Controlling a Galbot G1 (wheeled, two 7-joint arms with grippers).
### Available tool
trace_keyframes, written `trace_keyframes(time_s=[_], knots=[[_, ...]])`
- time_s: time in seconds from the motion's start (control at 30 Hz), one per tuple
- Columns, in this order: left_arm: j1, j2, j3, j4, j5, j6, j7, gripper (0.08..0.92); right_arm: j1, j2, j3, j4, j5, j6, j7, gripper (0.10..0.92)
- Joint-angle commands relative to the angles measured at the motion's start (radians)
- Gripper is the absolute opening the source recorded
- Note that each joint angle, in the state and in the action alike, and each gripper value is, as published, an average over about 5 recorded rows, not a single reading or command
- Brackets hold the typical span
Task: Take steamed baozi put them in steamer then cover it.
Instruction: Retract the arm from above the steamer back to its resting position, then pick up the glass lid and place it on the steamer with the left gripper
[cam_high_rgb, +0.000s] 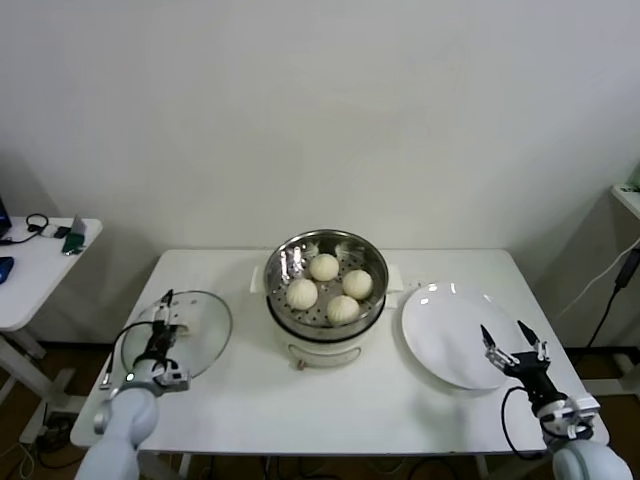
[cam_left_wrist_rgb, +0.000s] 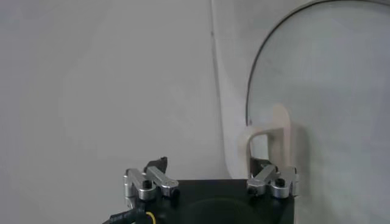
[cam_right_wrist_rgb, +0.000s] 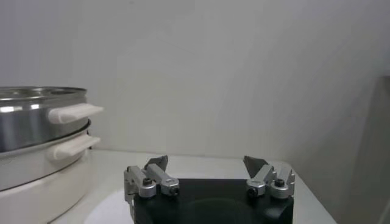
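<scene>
A: Four pleated cream baozi (cam_high_rgb: 329, 283) already sit in the shiny perforated steel steamer (cam_high_rgb: 372, 296), mid-table. We judge the covering step is on.

B: Left gripper (cam_high_rgb: 160, 338) is at the clear glass lid (cam_high_rgb: 205, 330), near left; jaws spread astride its cream handle (cam_left_wrist_rgb: 266, 142), not clenched. Next we need a clamp, lift, carry right.

A: Right gripper (cam_high_rgb: 513, 350) idles released over the flat white plate (cam_high_rgb: 445, 325).

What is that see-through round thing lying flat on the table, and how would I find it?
Start at the shiny steamer in the middle of the white table; the cover lies flat to its left, under the left gripper. Unlike the solid white plate on the far side, it is clear glass, with a metal rim and a cream handle.
</scene>
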Motion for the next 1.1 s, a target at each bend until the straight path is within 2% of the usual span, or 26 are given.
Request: trace_keyframes(time_s=[0.03,0.37,0.73,0.9,1.1], knots=[[-0.031,-0.008,0.004,0.055,-0.014,-0.012,-0.012,0.765,0.0,0.013,0.003,-0.007,-0.026,0.005,-0.003,0.823],[-0.017,-0.004,0.004,0.032,-0.024,-0.015,-0.009,0.481,0.008,0.024,0.002,-0.016,-0.041,0.01,-0.007,0.823],[0.042,0.036,0.01,-0.106,-0.068,0.021,-0.007,0.176,0.025,0.013,-0.002,-0.033,-0.052,0.014,-0.008,0.823],[0.101,0.08,0.011,-0.25,-0.096,0.105,-0.024,0.151,0.044,-0.01,-0.004,-0.051,-0.051,0.014,-0.008,0.823],[0.195,0.161,0.032,-0.524,-0.138,0.33,-0.008,0.151,0.08,-0.037,-0.019,-0.083,-0.049,0.013,-0.008,0.823]])
